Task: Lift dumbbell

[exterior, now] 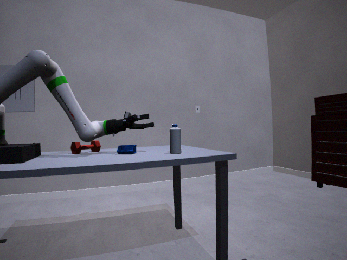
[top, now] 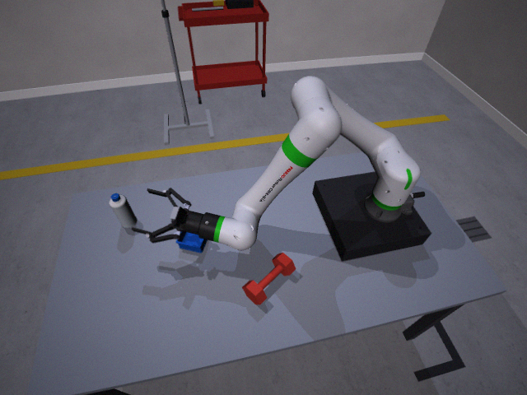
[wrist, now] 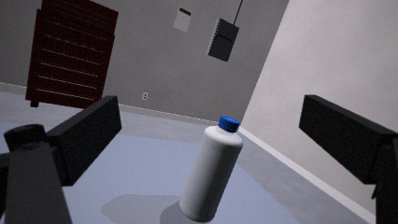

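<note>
From the top view, the gripper (top: 143, 211) is up in the air with its two black fingers spread as wide as they go. Nothing is between them. A white bottle (top: 123, 211) with a blue cap stands just past the fingertips, near them but not touching. A small blue box (top: 190, 243) sits on the table (top: 128, 314) right under the gripper's wrist. The red dumbbell (top: 269, 278) lies flat on the table, well behind the gripper and off to one side, nearer the arm's black base block (top: 336, 199). Far behind the table there is a red cart (top: 223, 17) and a gray pole stand (top: 174, 63) on the floor.

From the exterior view, the gripper (exterior: 148, 121) points sideways, level with the table top and well above it. The bottle (exterior: 175, 138) stands a little way in front of the fingertips and lower. The blue box (exterior: 126, 149) is below the gripper. The dumbbell (exterior: 85, 147) rests on the table behind the gripper, under the bend of the white arm (exterior: 67, 106). A dark drawer cabinet (exterior: 329, 140) stands far off by the wall.

From the wrist view, one black finger (wrist: 86, 137) is on each side, far apart. The bottle (wrist: 210, 175) stands straight ahead between them, touching neither. The dumbbell does not show here. The dark cabinet (wrist: 70, 51) is by the far wall.
</note>
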Robot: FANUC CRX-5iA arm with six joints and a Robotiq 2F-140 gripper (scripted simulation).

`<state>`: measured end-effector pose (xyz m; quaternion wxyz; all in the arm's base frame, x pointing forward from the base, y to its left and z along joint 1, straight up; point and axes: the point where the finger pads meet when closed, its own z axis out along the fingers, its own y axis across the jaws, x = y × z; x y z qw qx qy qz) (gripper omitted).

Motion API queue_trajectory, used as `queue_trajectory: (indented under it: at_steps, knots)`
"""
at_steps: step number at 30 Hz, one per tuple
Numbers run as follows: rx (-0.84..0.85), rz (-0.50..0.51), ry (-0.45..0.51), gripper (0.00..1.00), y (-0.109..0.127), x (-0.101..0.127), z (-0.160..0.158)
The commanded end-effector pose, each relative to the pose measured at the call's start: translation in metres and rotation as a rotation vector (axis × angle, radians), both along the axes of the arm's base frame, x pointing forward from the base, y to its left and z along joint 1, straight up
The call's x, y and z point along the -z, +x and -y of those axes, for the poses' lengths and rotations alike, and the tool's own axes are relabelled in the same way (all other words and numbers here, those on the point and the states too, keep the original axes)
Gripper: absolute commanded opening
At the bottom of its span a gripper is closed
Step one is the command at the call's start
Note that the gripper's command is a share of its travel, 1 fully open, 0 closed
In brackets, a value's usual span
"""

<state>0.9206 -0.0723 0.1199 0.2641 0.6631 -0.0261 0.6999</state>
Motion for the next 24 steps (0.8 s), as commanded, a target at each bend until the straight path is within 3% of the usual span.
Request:
queue_trajectory:
  at_steps: [1, 19, 24]
  knots:
    - [0.0, 0.002, 0.0, 1.0, 0.0, -0.002, 0.0]
    - [0.001, 0.002, -0.001, 1.0, 0.0, -0.002, 0.0]
    - [0.04, 0.014, -0.017, 1.0, 0.001, -0.02, 0.011]
